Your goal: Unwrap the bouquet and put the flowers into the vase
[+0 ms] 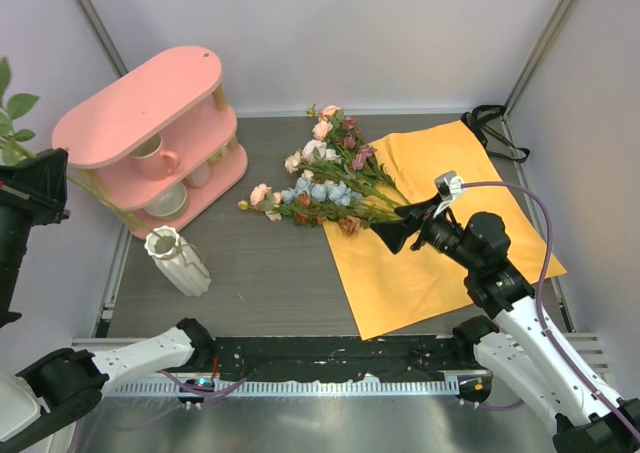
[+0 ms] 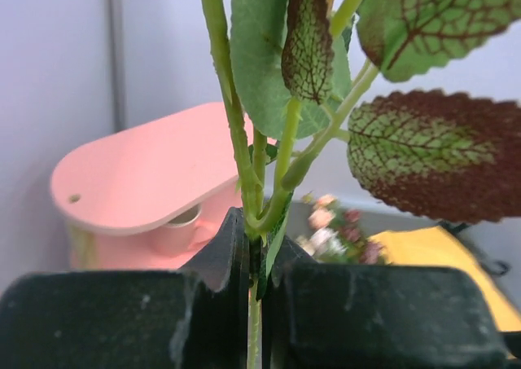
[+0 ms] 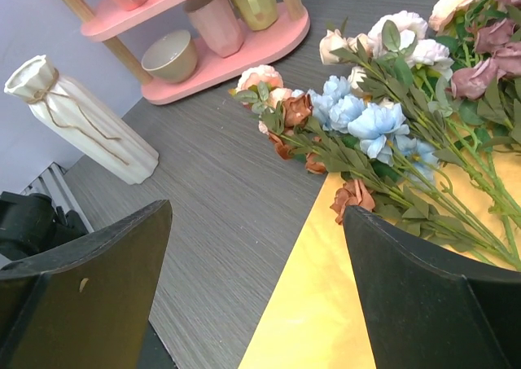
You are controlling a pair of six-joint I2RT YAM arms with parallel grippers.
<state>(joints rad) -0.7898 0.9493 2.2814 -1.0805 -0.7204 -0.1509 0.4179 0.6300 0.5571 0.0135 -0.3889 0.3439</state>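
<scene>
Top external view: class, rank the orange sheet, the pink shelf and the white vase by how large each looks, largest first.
1. orange sheet: covers the most of the picture.
2. pink shelf: somewhat smaller, though it stands tall, so nearness to the camera may flatter it.
3. white vase: clearly the smallest.

No writing, label, brand mark, number or sign can be read in any of the three views.
</scene>
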